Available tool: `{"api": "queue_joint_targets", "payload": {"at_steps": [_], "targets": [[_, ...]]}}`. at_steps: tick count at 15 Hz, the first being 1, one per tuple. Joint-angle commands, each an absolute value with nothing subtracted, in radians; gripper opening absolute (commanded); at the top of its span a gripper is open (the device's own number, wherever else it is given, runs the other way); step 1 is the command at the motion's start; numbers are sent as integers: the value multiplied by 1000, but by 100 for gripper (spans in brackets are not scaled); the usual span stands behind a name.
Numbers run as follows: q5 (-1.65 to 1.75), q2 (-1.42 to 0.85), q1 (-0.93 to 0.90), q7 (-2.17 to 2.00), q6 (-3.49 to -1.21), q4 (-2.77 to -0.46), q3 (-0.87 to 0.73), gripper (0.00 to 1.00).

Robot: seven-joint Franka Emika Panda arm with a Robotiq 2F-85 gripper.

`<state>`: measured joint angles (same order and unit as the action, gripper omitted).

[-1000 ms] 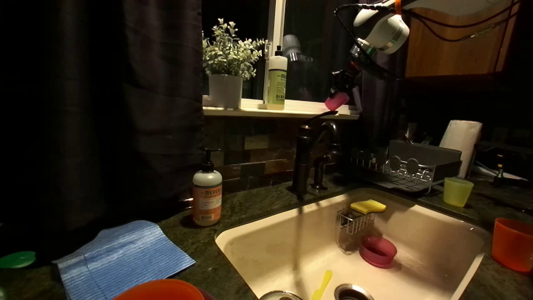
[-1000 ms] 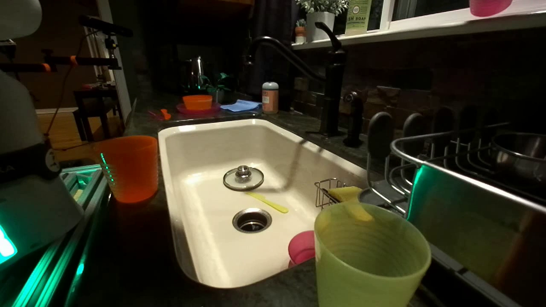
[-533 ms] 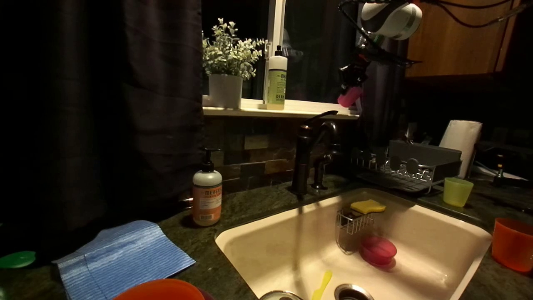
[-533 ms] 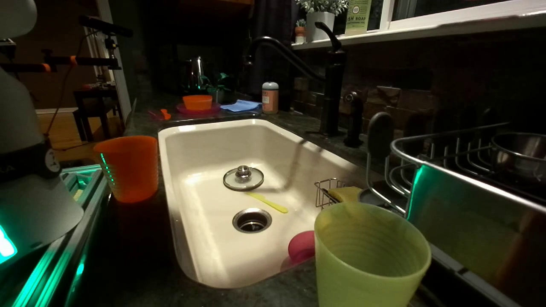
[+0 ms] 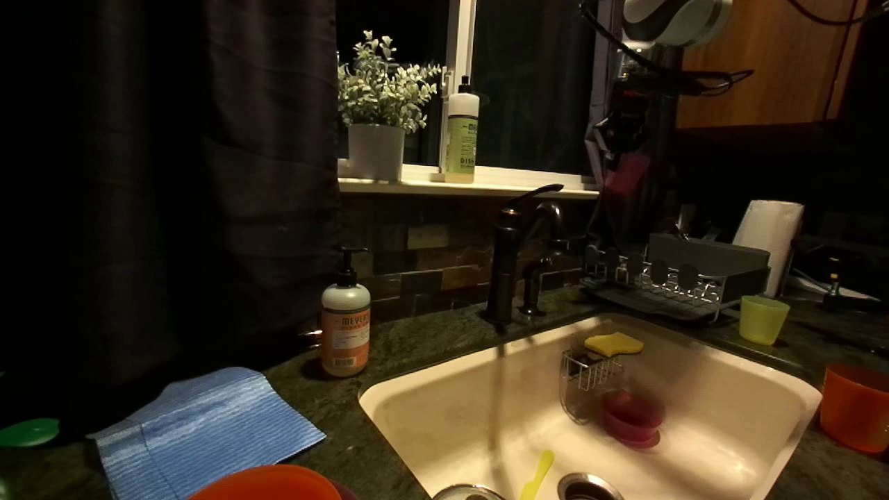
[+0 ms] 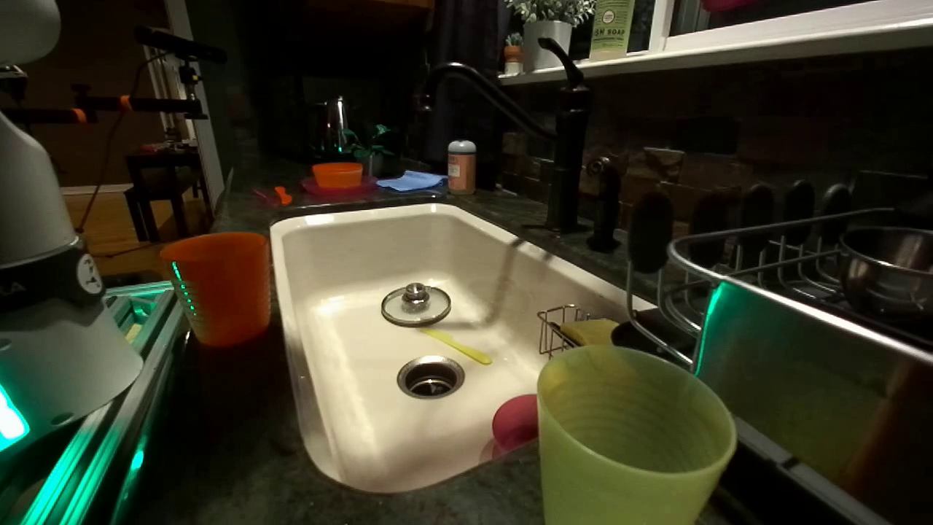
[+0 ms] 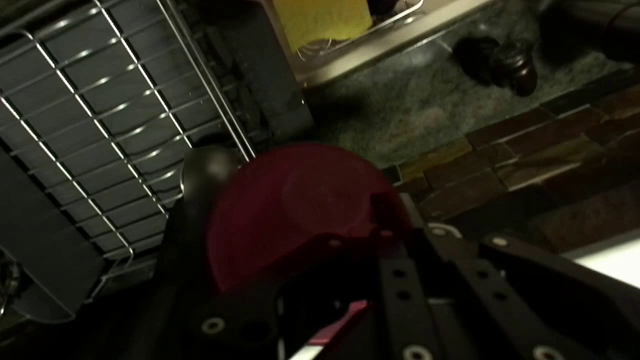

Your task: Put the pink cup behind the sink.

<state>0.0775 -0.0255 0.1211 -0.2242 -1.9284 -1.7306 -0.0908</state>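
Note:
The pink cup (image 5: 626,173) hangs in the air, tilted, by the right end of the window sill. My gripper (image 5: 618,142) is above it and shut on its wall. In an exterior view only a bit of the pink cup (image 6: 729,3) shows at the top edge; the gripper is out of view there. In the wrist view the cup (image 7: 310,200) fills the middle, and the gripper fingers (image 7: 400,220) grip its lower edge. The cream-white sink (image 5: 444,410) is below, with its dark faucet (image 5: 505,271); the sink (image 6: 342,357) shows in both exterior views.
A dish rack (image 5: 708,288) stands below the cup and shows in the wrist view (image 7: 100,120). A yellow-green cup (image 5: 762,321) and orange cup (image 5: 856,406) stand right of the sink. A soap bottle (image 5: 345,326) stands left. A round pink item (image 5: 630,420) lies in the sink.
My gripper has carried the pink cup to the right in an exterior view, from over the window sill to before the dark curtain beside the sill, above the dish rack.

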Motion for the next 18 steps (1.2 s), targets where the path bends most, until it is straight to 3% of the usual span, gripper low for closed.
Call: {"api": "queue_joint_targets", "payload": {"at_steps": [1, 18], "targets": [[92, -16, 109, -247, -1859, -1795, -93, 1], [65, -250, 100, 202, -2087, -1870, -55, 1]]}}
